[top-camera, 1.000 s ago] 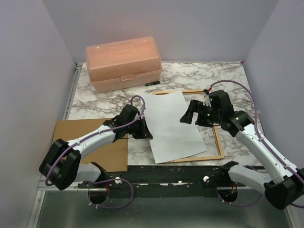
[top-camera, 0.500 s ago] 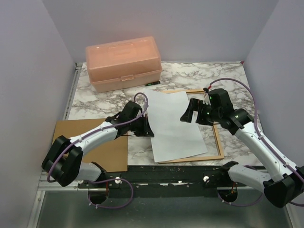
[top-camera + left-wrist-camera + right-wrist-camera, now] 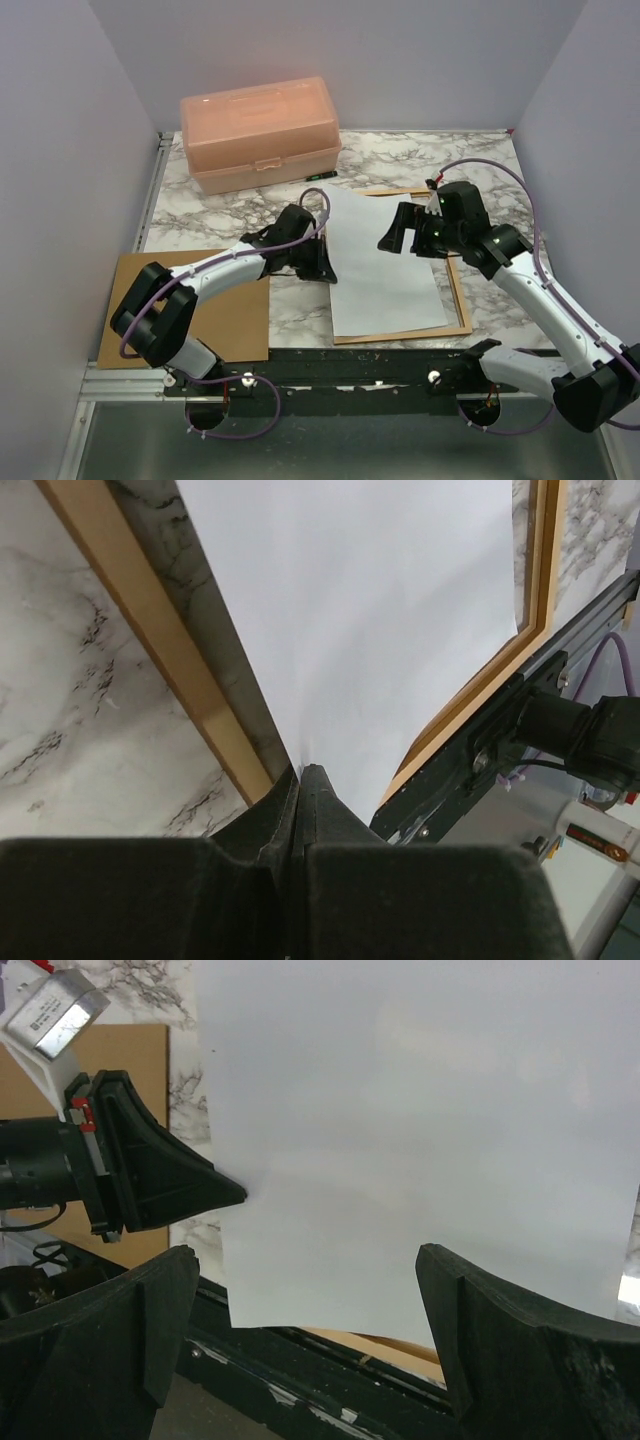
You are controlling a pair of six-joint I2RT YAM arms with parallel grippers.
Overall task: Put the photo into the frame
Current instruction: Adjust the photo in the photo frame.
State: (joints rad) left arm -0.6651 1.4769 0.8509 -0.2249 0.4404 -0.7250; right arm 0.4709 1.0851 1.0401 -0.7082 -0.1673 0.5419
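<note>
The photo (image 3: 385,265) lies white side up, mostly over the orange-brown frame (image 3: 461,295), and its left edge is just inside the frame's left rail. My left gripper (image 3: 325,270) is shut on that left edge. In the left wrist view its tips (image 3: 303,772) pinch the photo (image 3: 380,610) just beside the frame's rail (image 3: 170,650). My right gripper (image 3: 395,232) hovers open over the photo's upper right part. In the right wrist view it (image 3: 305,1260) spreads wide above the white sheet (image 3: 420,1140) without touching it, and the left gripper (image 3: 160,1175) shows at the sheet's edge.
A pink plastic box (image 3: 260,132) stands at the back left. A plain brown backing board (image 3: 215,310) lies flat at the front left under the left arm. A black rail (image 3: 380,362) runs along the near table edge, close to the frame's front rail.
My left gripper has moved right and dragged the photo with it. The sheet has turned straighter and now covers more of the frame. The right gripper has hardly moved.
</note>
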